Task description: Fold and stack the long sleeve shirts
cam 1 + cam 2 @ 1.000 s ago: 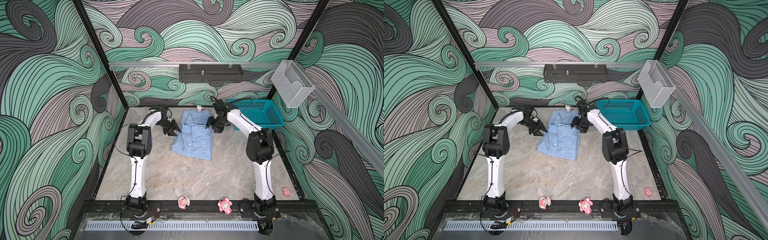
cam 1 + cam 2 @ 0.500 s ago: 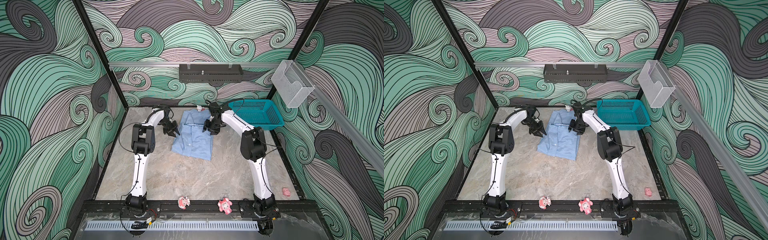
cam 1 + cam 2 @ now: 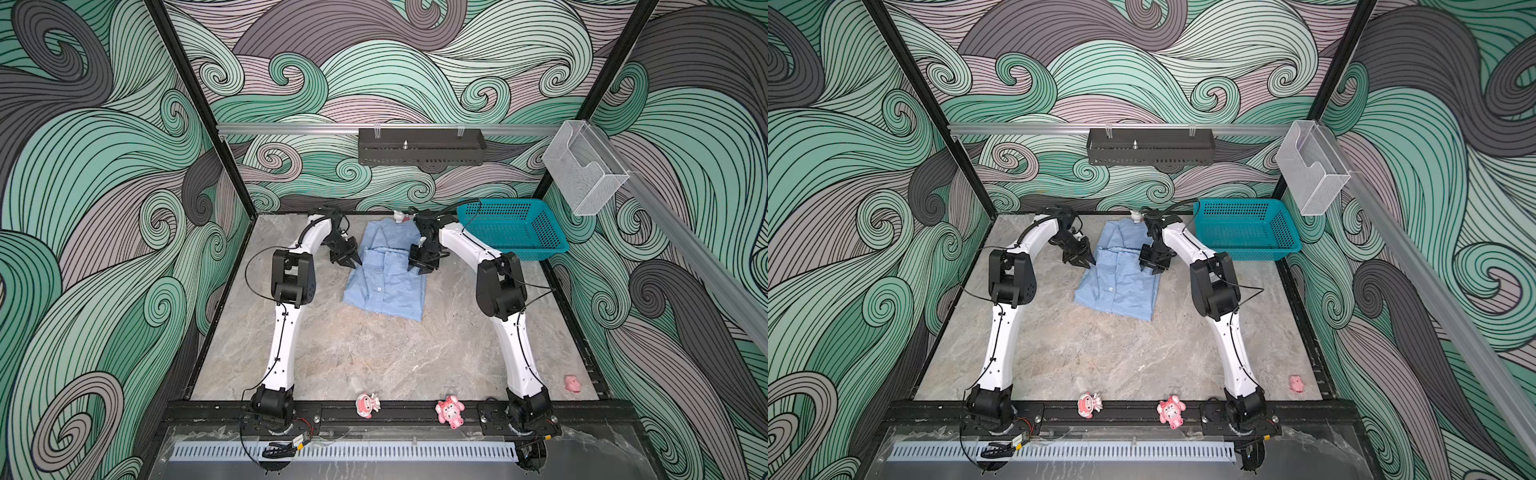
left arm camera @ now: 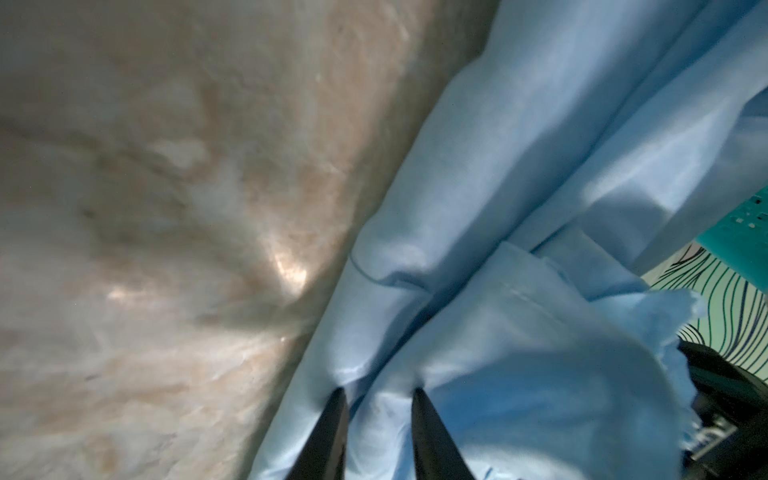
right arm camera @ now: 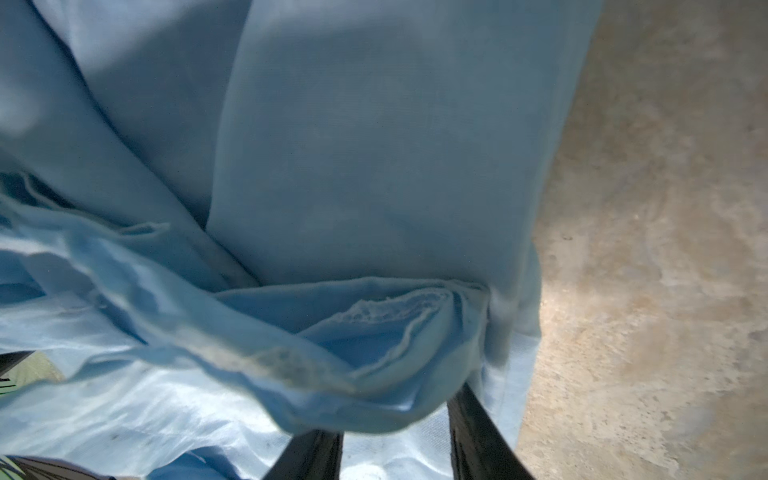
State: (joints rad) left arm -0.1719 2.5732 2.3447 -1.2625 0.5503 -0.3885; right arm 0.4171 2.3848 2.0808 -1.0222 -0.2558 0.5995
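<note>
The left arm (image 3: 286, 332) and right arm (image 3: 516, 353) are glossy white curved shells joined by chunky black joint blocks. Thin black cables loop alongside. Small dark screws dot the white, and the fingers (image 4: 330, 440) are slim black tapering wedges.

The marbled tabletop (image 3: 374, 353) carries a blue shirt (image 3: 386, 286), a teal basket (image 3: 519, 245) and a small pink toy (image 3: 572, 383).

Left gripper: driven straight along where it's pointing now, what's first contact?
The light blue shirt: the left gripper points into its side edge, with the table beneath. Depth is unclear; it may be touching.
</note>
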